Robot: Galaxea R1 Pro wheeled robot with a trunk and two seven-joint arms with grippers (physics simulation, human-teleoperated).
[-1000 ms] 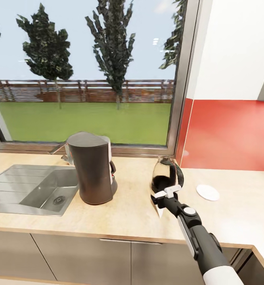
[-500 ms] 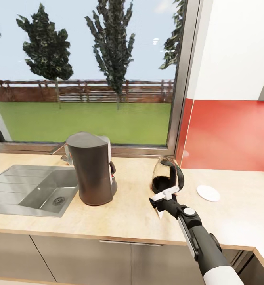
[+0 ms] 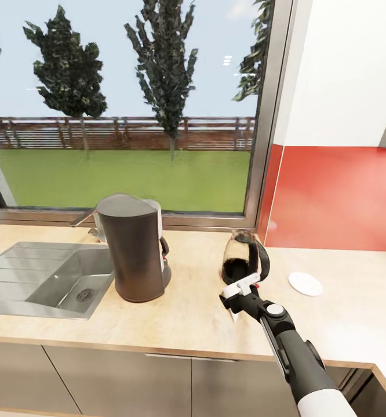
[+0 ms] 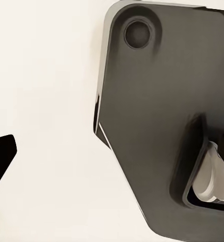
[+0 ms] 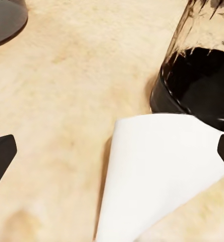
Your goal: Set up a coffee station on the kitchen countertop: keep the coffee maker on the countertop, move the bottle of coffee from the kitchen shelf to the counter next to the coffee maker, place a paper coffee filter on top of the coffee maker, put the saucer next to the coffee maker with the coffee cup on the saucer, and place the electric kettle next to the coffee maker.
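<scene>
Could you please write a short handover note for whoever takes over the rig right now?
Right end effector: open over the paper filter lying on the countertop beside the electric kettle.
Left end effector: state cannot be told.
Coffee maker stands by the sink, kettle to its right, saucer further right and bare.
Left: filter onto the coffee maker, cup on saucer, coffee bottle.

Daylight through my window [image 3: 123, 110] keeps everything bright and even. The coffee maker [image 3: 134, 246] casts only a faint shadow on the worktop [image 3: 181, 313]. My right wrist picture looks soft and blurred.
</scene>
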